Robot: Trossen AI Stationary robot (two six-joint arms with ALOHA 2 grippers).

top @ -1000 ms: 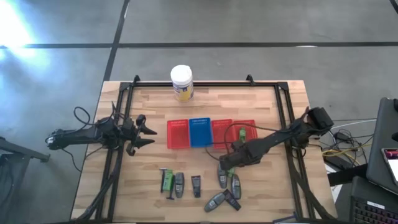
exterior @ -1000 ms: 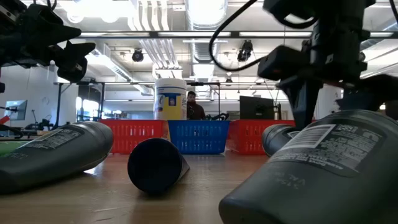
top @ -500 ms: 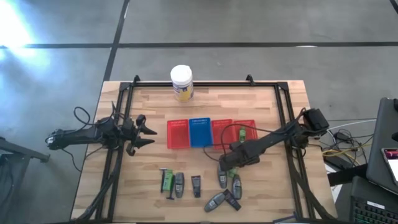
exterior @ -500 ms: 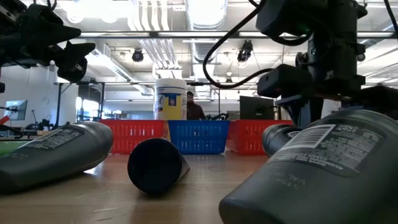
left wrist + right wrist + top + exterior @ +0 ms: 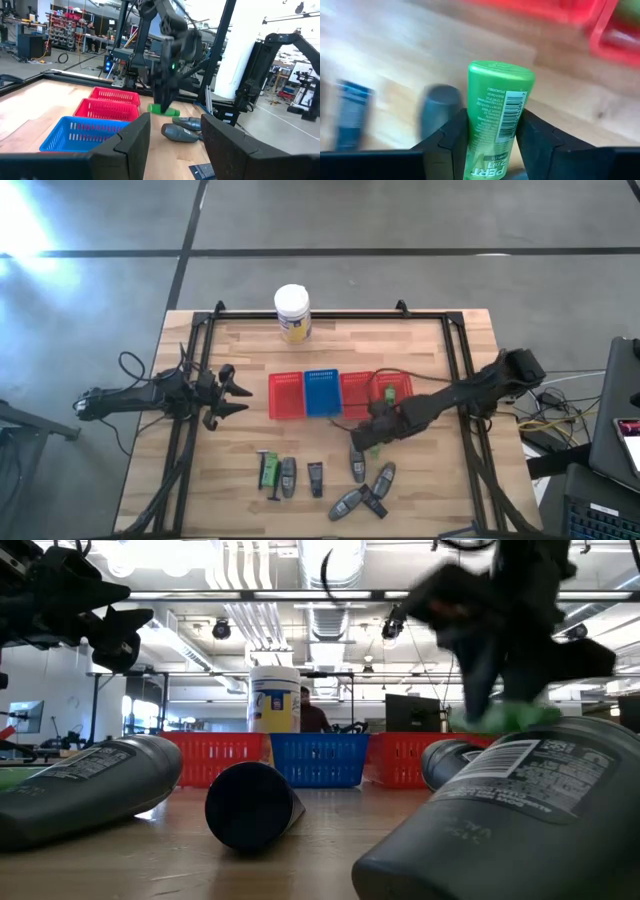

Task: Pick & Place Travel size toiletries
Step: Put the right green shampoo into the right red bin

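Observation:
My right gripper (image 5: 368, 442) hangs over the table's middle right, shut on a bright green bottle (image 5: 495, 115) that also shows in the low view (image 5: 505, 718). Below and around it several grey and black toiletries (image 5: 358, 465) and a green one (image 5: 268, 470) lie flat on the wood near the front edge. Another green one (image 5: 389, 393) lies in the rightmost red basket (image 5: 398, 380). At the table's left side my left gripper (image 5: 235, 395) waits open and level, holding nothing. My right gripper pinches the green bottle's two long sides (image 5: 472, 130) between its two fingers (image 5: 532, 135). The fingers come steeply from above and lie across the bottle. The bottle hangs roughly level, clear of the table, one flat end (image 5: 501, 70) sticking out past the fingers.
Three red baskets (image 5: 286, 395) and a blue one (image 5: 322, 392) stand in a row at the table's middle. A large white jar (image 5: 293, 313) stands at the far edge. A black frame (image 5: 455, 370) runs round the tabletop. Bare wood lies between the baskets and the jar.
My right gripper has risen from the group of tubes, taking the green bottle with it; the bottle is now lifted clear of the table. The grey tube beside it has turned slightly askew.

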